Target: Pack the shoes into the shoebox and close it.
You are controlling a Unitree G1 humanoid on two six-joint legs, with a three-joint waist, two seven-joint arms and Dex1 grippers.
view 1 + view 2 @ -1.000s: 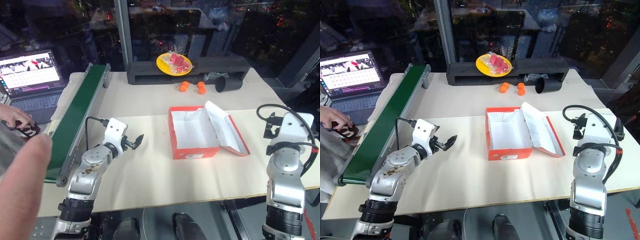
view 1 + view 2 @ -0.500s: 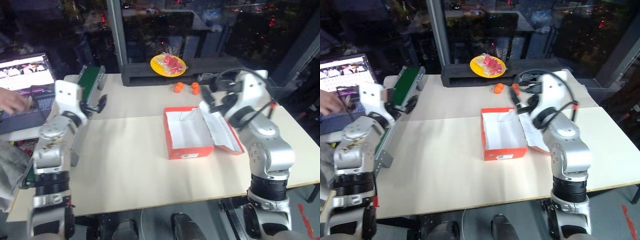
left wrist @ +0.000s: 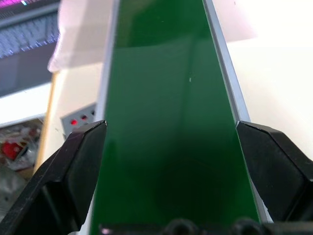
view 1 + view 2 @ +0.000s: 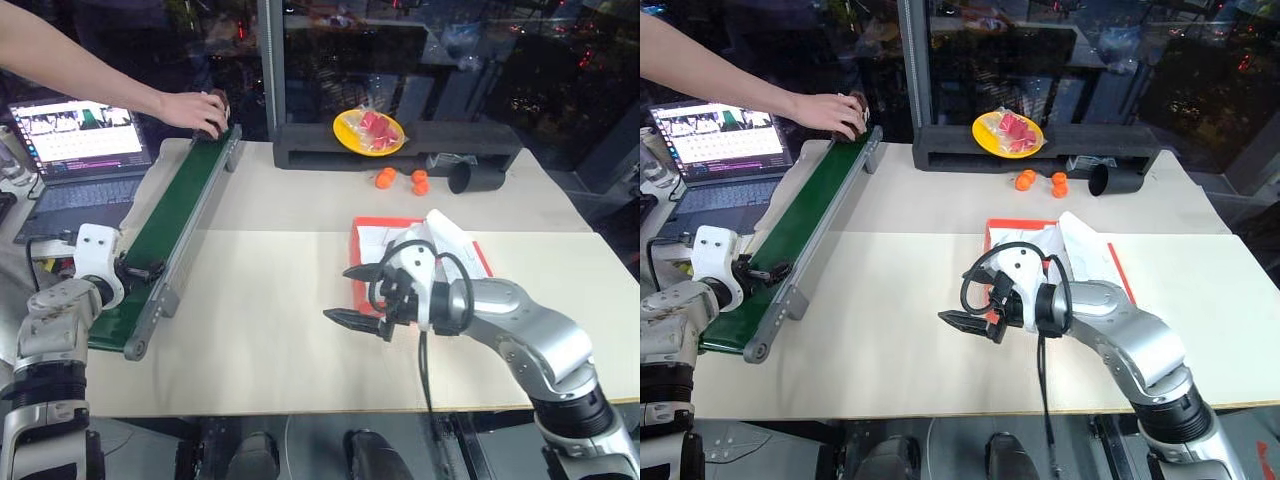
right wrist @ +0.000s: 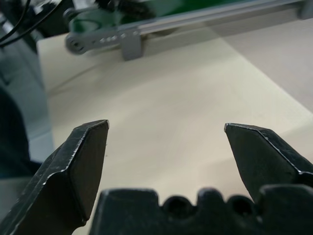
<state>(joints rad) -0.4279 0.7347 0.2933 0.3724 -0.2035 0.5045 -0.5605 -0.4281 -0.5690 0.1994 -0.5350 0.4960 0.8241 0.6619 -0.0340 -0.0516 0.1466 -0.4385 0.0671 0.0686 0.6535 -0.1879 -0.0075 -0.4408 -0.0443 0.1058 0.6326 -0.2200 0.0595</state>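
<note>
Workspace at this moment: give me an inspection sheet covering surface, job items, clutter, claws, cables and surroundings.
Surface: pale table, bare at the front.
Job's things: red-orange shoebox open, partly hidden by the right arm; a person's hand sets a dark thing, perhaps a shoe, on the green conveyor belt.
Clutter: yellow plate, small orange items, black cup on its side.
Claws: left claw open over the belt; right claw open above the table, both empty.
Cables: black cable looped at the right wrist.
Surroundings: laptop, dark windows.

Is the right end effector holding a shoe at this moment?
No, the right end effector stands open over the bare table with nothing between its fingers.
</note>
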